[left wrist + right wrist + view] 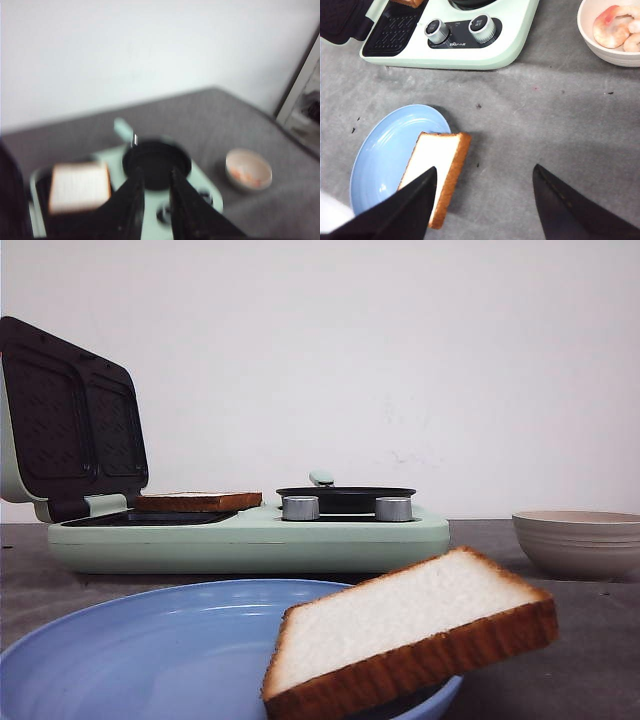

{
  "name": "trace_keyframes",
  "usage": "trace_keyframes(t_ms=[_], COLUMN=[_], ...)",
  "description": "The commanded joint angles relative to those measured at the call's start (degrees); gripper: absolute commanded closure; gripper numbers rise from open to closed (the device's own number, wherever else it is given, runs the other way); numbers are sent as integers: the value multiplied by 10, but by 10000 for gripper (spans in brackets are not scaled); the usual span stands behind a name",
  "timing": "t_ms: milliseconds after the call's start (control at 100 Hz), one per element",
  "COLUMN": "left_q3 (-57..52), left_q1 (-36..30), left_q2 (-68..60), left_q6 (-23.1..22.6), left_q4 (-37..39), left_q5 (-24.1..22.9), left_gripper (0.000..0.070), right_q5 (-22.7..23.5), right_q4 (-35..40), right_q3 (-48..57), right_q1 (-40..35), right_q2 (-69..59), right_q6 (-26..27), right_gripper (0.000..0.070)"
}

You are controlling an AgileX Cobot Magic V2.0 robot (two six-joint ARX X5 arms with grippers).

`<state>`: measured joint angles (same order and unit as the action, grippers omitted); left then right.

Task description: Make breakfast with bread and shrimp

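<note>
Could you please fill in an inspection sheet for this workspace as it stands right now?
Surface: grey cloth-covered table, a few dark specks on it.
Job's things: one bread slice leaning on the rim of the blue plate, overhanging it; second slice on the grill plate of the green breakfast maker, lid open; shrimp in the beige bowl; black pan on the burner.
Clutter: nothing seen.
Grippers: left gripper above the maker, nearly closed, empty; right gripper open above the plate's edge.
Cables: nothing seen.
Surroundings: plain white wall.
</note>
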<state>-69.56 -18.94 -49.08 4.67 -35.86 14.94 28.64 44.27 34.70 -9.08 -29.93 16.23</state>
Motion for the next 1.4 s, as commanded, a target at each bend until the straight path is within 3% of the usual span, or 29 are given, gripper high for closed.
trace_keyframes(t_ms=[0, 170, 220, 320, 370, 740, 1020, 1300, 1390], left_q3=[47, 158, 187, 240, 262, 364, 366, 366, 366], left_q1=[0, 0, 0, 0, 0, 0, 0, 0, 0], left_q2=[27, 116, 138, 176, 191, 270, 311, 332, 334], left_q6=[26, 56, 67, 100, 109, 140, 138, 138, 135], left_q4=[9, 8, 8, 6, 0, -6, -19, -38, -39], left_q5=[-1, -15, -22, -31, -31, -32, -41, -42, -43], left_gripper=[700, 680, 594, 351, 303, 304, 305, 305, 305], right_q5=[5, 28, 38, 54, 59, 79, 78, 59, 55], right_q4=[-5, -6, -10, -23, -31, -197, -295, -350, -353], right_q3=[7, -10, -19, -39, -49, -127, -130, -130, -130], right_q1=[-8, -30, -38, -57, -68, -177, -245, -289, -292], right_q2=[-4, -35, -51, -82, -96, -179, -254, -313, -321], right_q6=[16, 45, 51, 64, 73, 190, 232, 242, 245], right_gripper=[323, 323, 323, 323, 323, 281, 282, 285, 339])
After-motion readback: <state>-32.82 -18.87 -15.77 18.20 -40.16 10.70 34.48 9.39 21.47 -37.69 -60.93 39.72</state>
